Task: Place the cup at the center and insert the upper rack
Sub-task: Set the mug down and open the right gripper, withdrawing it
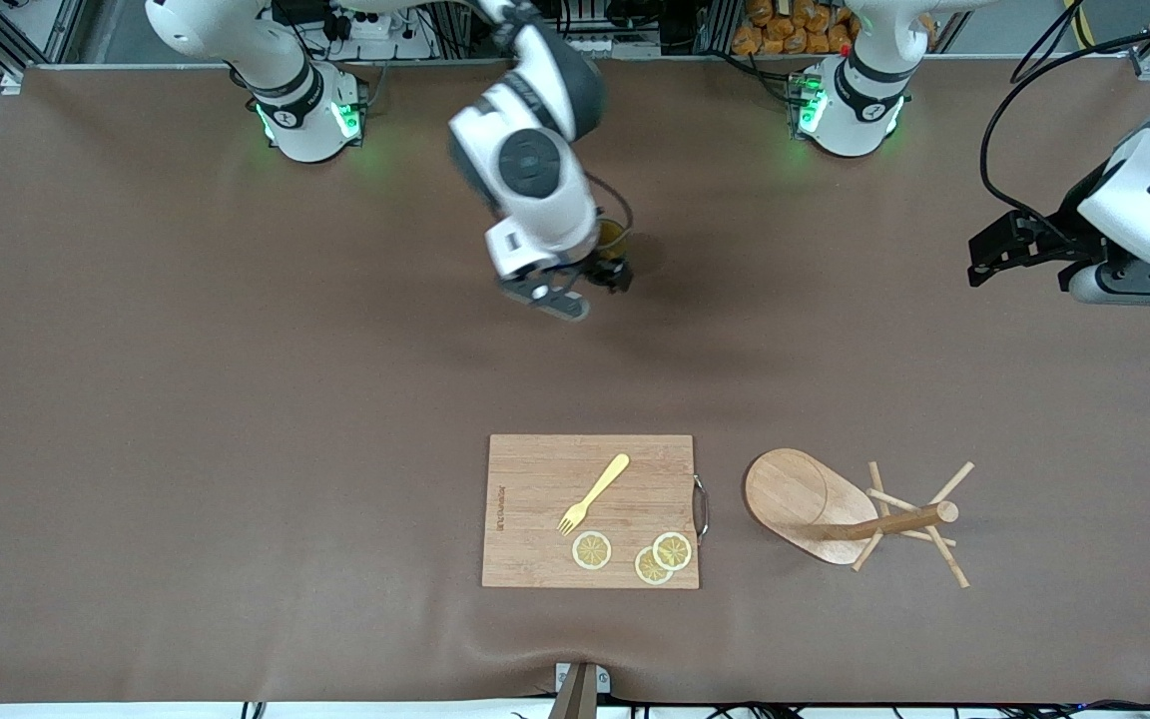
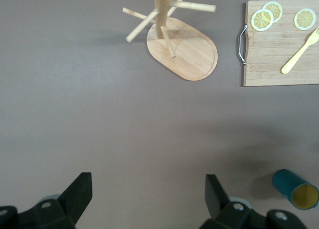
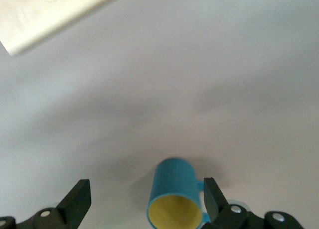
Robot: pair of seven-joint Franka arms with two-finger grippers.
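Even overhead light, soft shadows on table (image 1: 236,350); right wrist view washed out, blurred.
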